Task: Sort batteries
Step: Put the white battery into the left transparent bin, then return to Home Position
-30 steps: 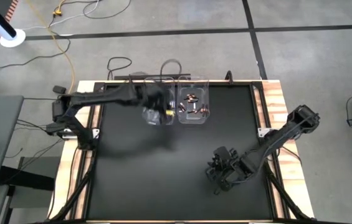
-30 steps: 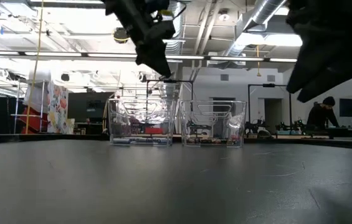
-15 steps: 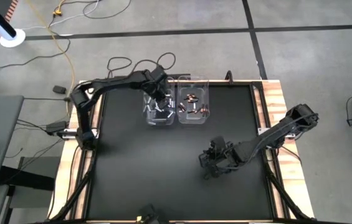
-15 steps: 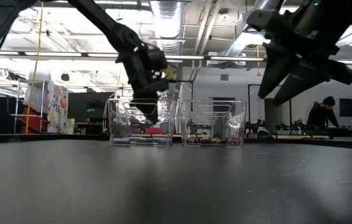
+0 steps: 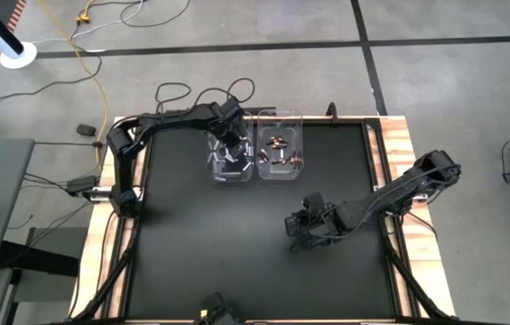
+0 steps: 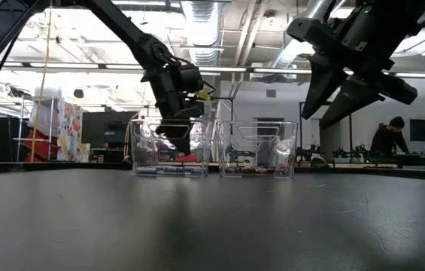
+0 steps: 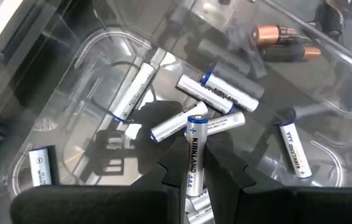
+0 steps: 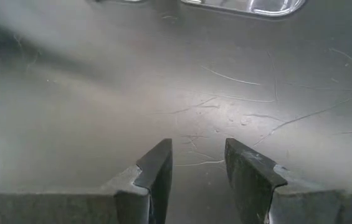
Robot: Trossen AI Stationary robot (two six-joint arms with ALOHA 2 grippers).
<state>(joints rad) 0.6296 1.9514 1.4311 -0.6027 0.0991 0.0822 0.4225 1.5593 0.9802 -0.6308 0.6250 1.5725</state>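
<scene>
Two clear plastic bins stand side by side at the table's far edge. The left bin holds several white batteries. The right bin holds copper-and-dark batteries. My left gripper hangs inside the top of the left bin, shut on one white battery. My right gripper hovers open over bare black table, right of centre, with nothing between its fingers. My left gripper pinches the white battery between its two fingers, on the battery's rear half. The fingers slant steeply down from above and lie along the battery. Its blue-ringed end sticks out ahead of the fingers, above the batteries lying in the bin.
The black mat is bordered by a wooden frame. Cables lie on the floor beyond the far edge. In the low view a person stands in the room far behind the table.
My left gripper has swung over the left bin and come down into its top, staying shut on the white battery. My right gripper has drifted toward the table's left over the bare mat, still open.
</scene>
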